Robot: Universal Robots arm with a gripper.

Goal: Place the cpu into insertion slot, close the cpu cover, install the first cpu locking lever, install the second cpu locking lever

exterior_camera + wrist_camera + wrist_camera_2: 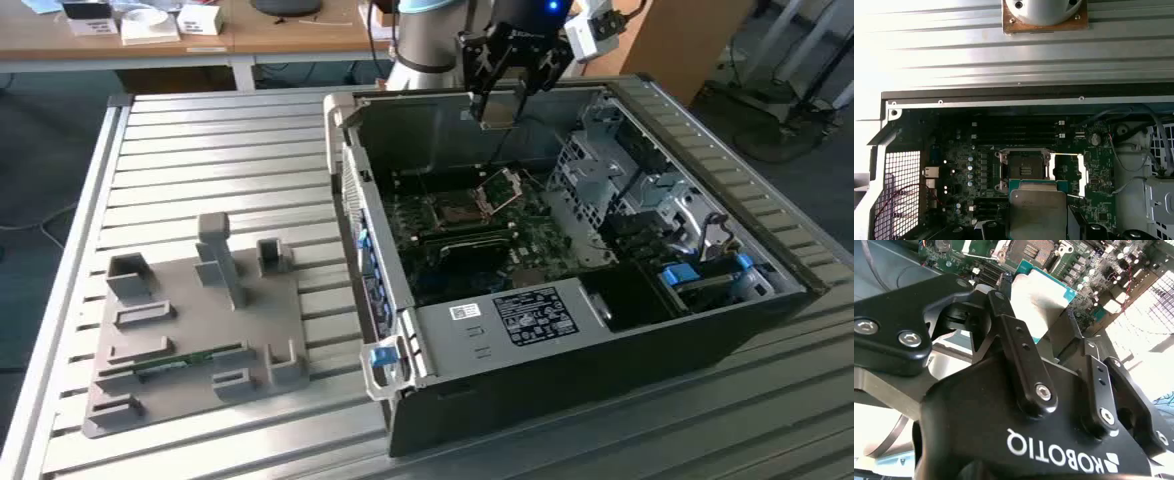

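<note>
In the exterior view the tool [498, 98], in the upper middle of the frame, grips the cpu [497, 113] above the open case [601, 390], well over the insertion slot [461, 210] with the cpu cover [505, 186] raised, so placing seems in hand and calls for a squared, level descent.

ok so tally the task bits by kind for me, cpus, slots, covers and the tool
cpu: 1, held in the tool
slot: 1, bare
cover: 1, swung open beside the slot
tool: 1
Total: 4
</note>
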